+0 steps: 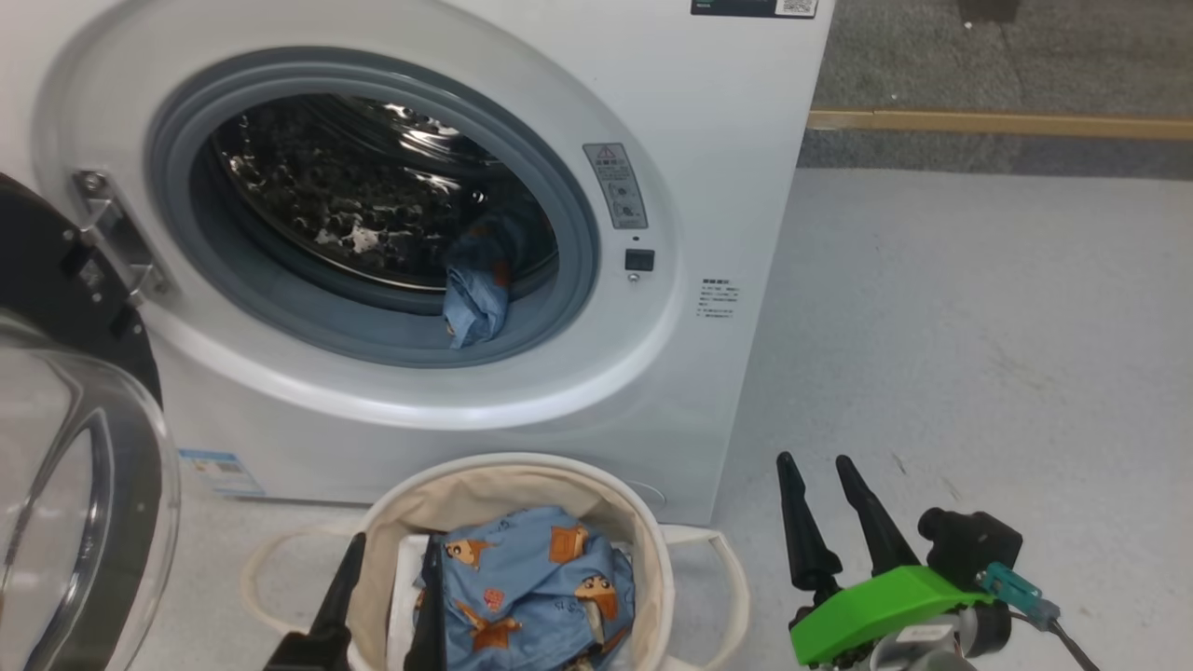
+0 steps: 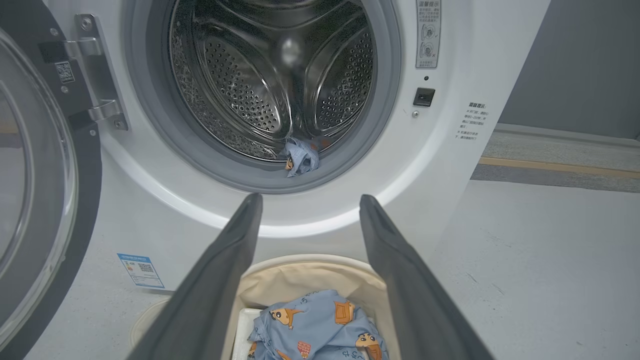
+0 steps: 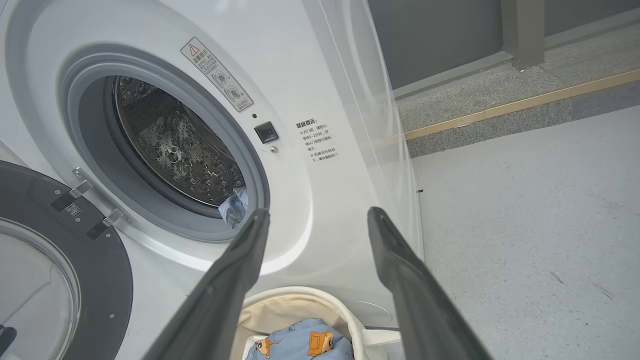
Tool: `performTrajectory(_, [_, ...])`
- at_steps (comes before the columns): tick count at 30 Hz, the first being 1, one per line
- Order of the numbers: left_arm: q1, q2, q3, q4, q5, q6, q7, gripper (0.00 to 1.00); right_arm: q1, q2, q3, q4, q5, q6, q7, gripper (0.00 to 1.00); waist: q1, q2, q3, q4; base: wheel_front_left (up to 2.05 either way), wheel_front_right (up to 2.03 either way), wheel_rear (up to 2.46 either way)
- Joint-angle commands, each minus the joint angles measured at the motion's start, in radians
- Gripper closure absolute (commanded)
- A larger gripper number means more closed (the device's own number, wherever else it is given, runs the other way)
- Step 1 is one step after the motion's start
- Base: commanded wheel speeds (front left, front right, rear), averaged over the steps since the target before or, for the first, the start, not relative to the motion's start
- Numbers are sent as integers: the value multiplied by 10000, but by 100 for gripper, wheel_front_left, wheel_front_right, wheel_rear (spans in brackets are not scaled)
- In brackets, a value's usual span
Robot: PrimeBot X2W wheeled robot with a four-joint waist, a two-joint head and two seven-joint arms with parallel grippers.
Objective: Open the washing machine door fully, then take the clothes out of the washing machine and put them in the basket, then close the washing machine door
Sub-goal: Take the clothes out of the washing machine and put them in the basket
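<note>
The white washing machine (image 1: 727, 168) stands with its door (image 1: 37, 270) swung open to the left. One light blue piece of the clothes (image 1: 475, 289) hangs over the grey seal at the drum's lower right, also seen in the left wrist view (image 2: 300, 156) and the right wrist view (image 3: 235, 206). Another blue printed garment (image 1: 531, 587) lies in the cream basket (image 1: 522, 466) on the floor before the washer. My left gripper (image 1: 396, 539) is open above the basket's left half, with nothing between its fingers. My right gripper (image 1: 814, 458) is open and empty over the floor, right of the basket.
A white flat packet (image 1: 405, 578) lies in the basket under the garment. The open door's glass dome (image 1: 84, 513) juts out at the lower left. Grey floor (image 1: 979, 354) stretches right of the washer to a yellow strip (image 1: 988, 121) and a darker raised edge.
</note>
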Motion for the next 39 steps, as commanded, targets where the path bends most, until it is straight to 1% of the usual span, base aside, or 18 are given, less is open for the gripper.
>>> performTrajectory(1, [-345,150,441,-210,36,-75,-47,0,-218,47,270,-355,0,31,-124,0,0,-1,98,-84,0,0,0])
performTrajectory(4, [-656,376,538,-65,-35,-284,-47,0,-276,47,291,-442,25,31,-124,0,0,-1,367,-218,0,0,0])
performTrajectory(7, [-1234,648,649,109,-264,-647,107,0,-407,47,308,-615,104,31,-124,0,0,-1,843,-407,0,0,0])
performTrajectory(8, [-1234,648,649,109,-264,-647,107,0,-407,47,308,-615,104,31,-124,0,0,-1,843,-407,0,0,0])
performTrajectory(9, [-1485,770,697,157,-282,-717,171,0,-466,47,317,-680,144,31,-124,0,0,-1,1035,-480,0,0,0])
performTrajectory(14, [-3049,1272,1062,413,-763,-1222,801,0,-809,47,349,-994,362,31,-124,0,0,-1,2282,-828,0,0,0])
performTrajectory(18, [-4558,1696,1278,764,-1251,-1759,1623,0,-1243,47,415,-1208,461,31,-124,0,0,-1,3409,-1083,0,0,0])
performTrajectory(21, [-5735,1821,1512,1124,-1921,-2113,2196,0,-1640,47,440,-1370,522,31,-124,0,0,-1,4131,-1274,0,0,0])
performTrajectory(23, [-6781,1870,1660,1570,-2830,-2426,2767,0,-1997,47,404,-1475,498,31,-124,0,0,-1,4643,-1471,0,0,0])
performTrajectory(25, [-7377,2045,1625,1924,-3052,-2507,3025,0,-2174,47,328,-1529,493,31,-124,0,0,-1,4873,-1583,0,0,0])
performTrajectory(28, [-8117,2134,1595,2644,-3379,-2565,3333,0,-2335,47,248,-1556,478,31,-124,0,0,-1,5062,-1724,0,0,0])
performTrajectory(29, [-8312,2144,1546,2920,-3458,-2579,3442,0,-2364,47,247,-1561,483,31,-124,0,0,-1,5091,-1764,0,0,0])
performTrajectory(31, [-8699,1985,1644,3487,-4000,-2608,3772,0,-2398,47,267,-1580,513,31,-124,0,0,-1,5149,-1841,0,0,0])
performTrajectory(32, [-8871,2017,1598,3722,-4061,-2617,3841,0,-2402,47,278,-1582,528,31,-124,0,0,-1,5167,-1871,0,0,0])
performTrajectory(34, [-9186,2113,1400,4151,-4013,-2633,3848,0,-2413,47,321,-1586,558,31,-124,0,0,-1,5203,-1942,0,0,0])
performTrajectory(39, [-9838,2080,1222,5077,-4263,-2652,3670,0,-2387,47,423,-1608,580,31,-124,0,0,-1,5239,-2089,0,0,0])
